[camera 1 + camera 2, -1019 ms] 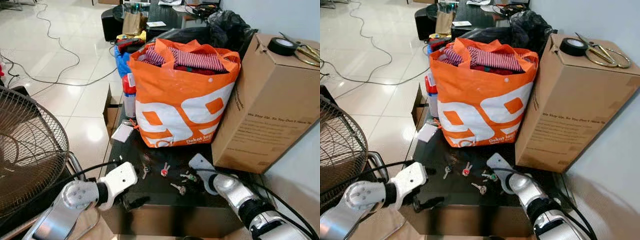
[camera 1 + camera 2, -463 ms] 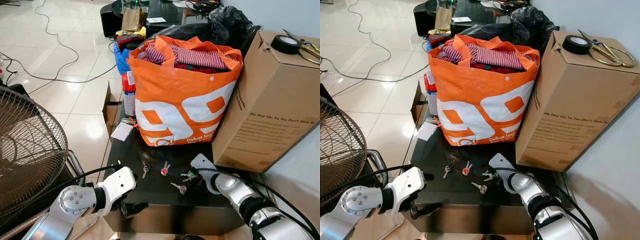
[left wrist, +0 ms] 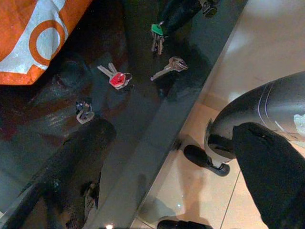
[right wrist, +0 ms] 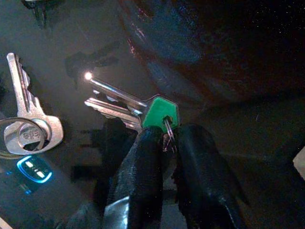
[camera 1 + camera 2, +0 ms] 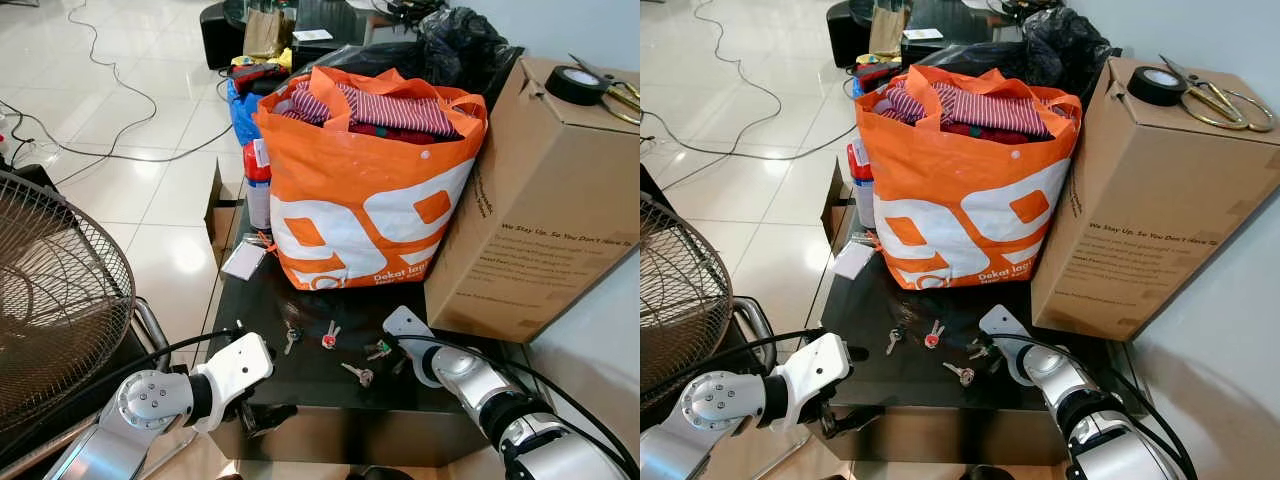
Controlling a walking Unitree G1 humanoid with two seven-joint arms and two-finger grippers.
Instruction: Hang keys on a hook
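Here the right gripper (image 4: 164, 143) pinches the ring of the green-capped keys (image 4: 159, 112), which lie near the front edge of the black table (image 5: 300, 395), apparently so they can be lifted by the ring. The left gripper (image 5: 262, 415) hangs idle over that edge, its fingers unreadable.

Ahead of the left gripper (image 3: 71, 191), four keys lie on the dark bench (image 3: 138, 114): black (image 3: 85, 112), red (image 3: 116, 78), silver (image 3: 170, 67), green (image 3: 157, 32).

Green-capped keys (image 4: 143, 112) lie flat on the glossy black table (image 5: 300, 385).
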